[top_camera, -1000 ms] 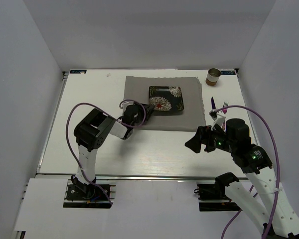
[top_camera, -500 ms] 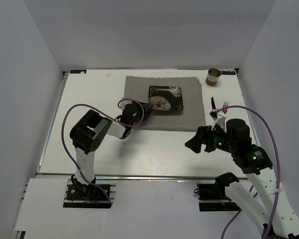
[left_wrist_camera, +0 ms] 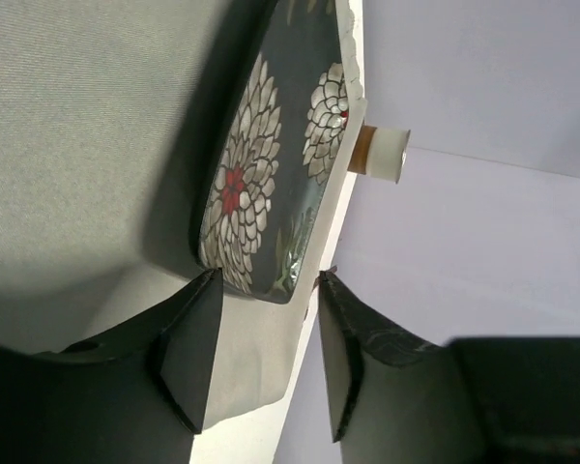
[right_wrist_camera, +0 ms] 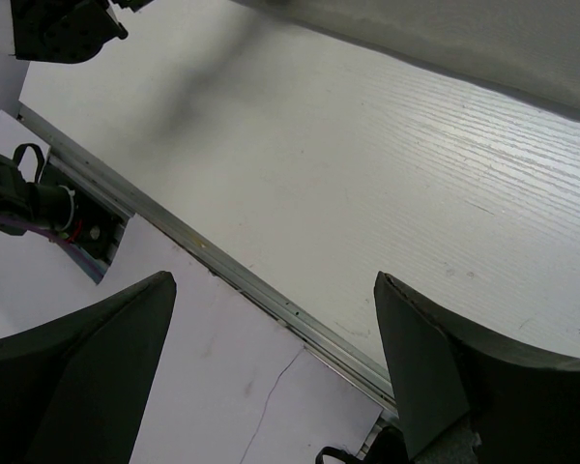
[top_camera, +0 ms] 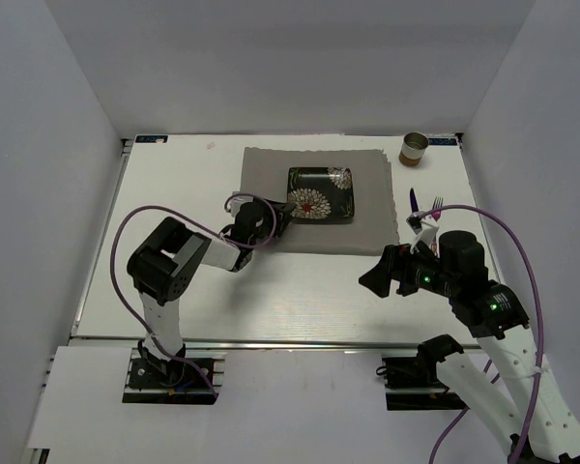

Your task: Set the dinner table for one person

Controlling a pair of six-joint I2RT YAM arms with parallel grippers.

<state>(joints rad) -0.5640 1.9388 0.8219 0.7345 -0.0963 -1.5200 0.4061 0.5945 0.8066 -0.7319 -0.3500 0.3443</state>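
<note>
Two grippers hang over the dinner table (right_wrist_camera: pixel 387 184), its white top spread beneath both arms — the left gripper (left_wrist_camera: pixel 264 290) half-open at a corner of the flowered plate (left_wrist_camera: pixel 261 184) on the grey placemat (left_wrist_camera: pixel 87 126), pinching nothing, the right gripper (right_wrist_camera: pixel 274 280) wide and empty near the front rail (right_wrist_camera: pixel 222 273).

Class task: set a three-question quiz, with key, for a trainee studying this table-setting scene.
1. True or false: the floral plate lies on the grey placemat.
2. Where does the cup stand? A, on the placemat; B, at the far right corner of the dinner table; C, on the plate.
3. Fill in: the right tool holds ____.
Key: 1 true; 2 B; 3 nothing.
</note>
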